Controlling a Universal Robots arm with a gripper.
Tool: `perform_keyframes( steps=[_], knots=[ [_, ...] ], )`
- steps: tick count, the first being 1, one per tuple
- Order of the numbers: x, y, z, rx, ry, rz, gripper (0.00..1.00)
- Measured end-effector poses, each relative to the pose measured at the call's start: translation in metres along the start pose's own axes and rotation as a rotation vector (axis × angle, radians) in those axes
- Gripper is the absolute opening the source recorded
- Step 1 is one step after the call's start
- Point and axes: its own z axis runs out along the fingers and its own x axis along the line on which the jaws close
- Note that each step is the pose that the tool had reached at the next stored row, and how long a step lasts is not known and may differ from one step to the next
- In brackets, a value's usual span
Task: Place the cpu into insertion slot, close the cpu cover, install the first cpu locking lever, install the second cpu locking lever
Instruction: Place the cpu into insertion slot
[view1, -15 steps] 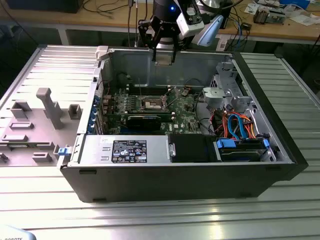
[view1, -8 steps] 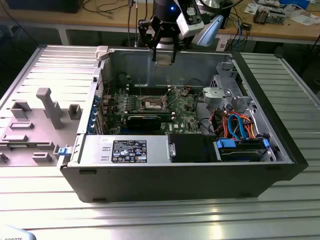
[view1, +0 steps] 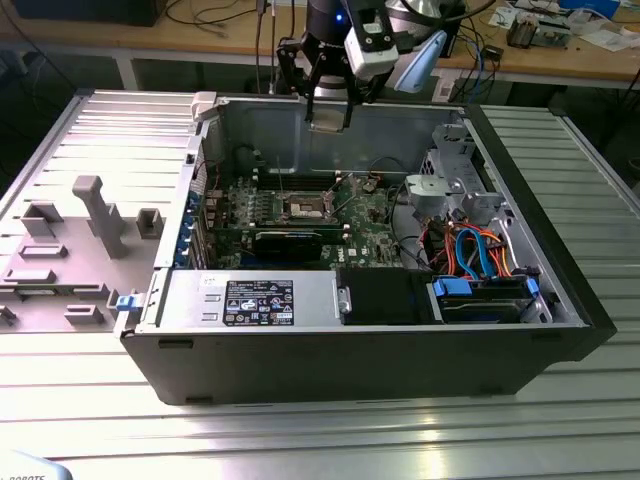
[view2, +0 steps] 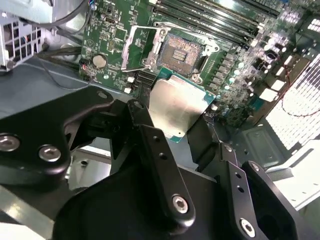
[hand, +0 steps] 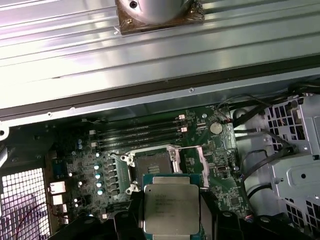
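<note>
Gripper around cpu, above insertion slot

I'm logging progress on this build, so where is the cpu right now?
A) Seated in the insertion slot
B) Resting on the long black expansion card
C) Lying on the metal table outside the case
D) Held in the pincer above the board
D: in the second wrist view the pincer is shut on the cpu, held clear of the circuit board, while the insertion slot sits open with its dark centre bare.
</note>
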Motion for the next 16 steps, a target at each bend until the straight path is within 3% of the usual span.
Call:
perform_keyframes(
  steps=[12, 16],
  knots=[
    [-0.0001, -0.0003, 0.0029, -0.0041, -0.0189, 0.214, 0.54],
    [0.0, -0.0003, 0.003, -0.0043, -0.02, 0.225, 0.54]
  ],
)
